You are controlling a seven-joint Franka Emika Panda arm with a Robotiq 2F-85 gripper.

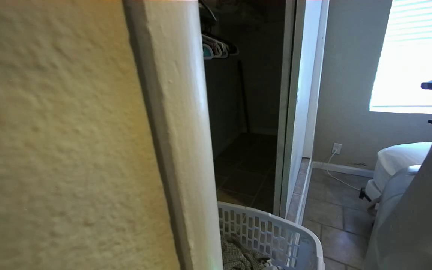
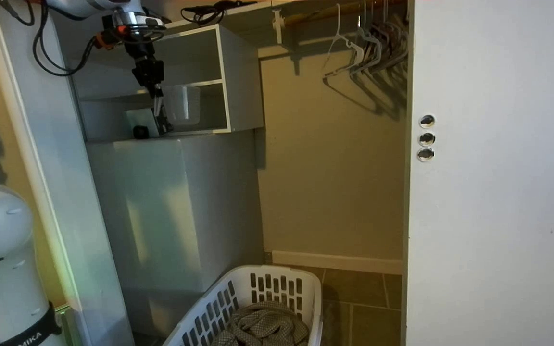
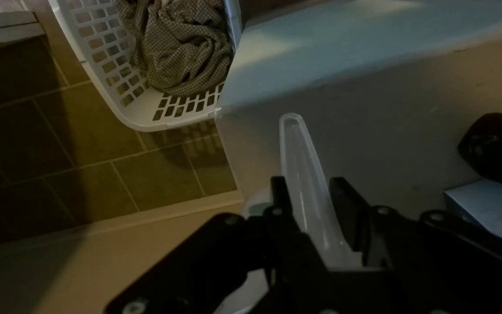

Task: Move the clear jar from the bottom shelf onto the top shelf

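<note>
Checking alignment, we found clear jar (image 2: 184,105) upright at lower shelf (image 2: 212,131), inside or just in front unclear; body just beside end effector (image 3: 307,179), toward end panel (image 2: 242,89). Wrist view: narrow clear part (image 3: 306,200), probably jar's handle or wall, lay between parted fingers (image 3: 279,192), long axis running along and beyond them. Clamped or slack: we could not tell. Next move, we judged, required confirmed grip, outward draw, then rise past upper shelf (image 2: 206,82).
</note>
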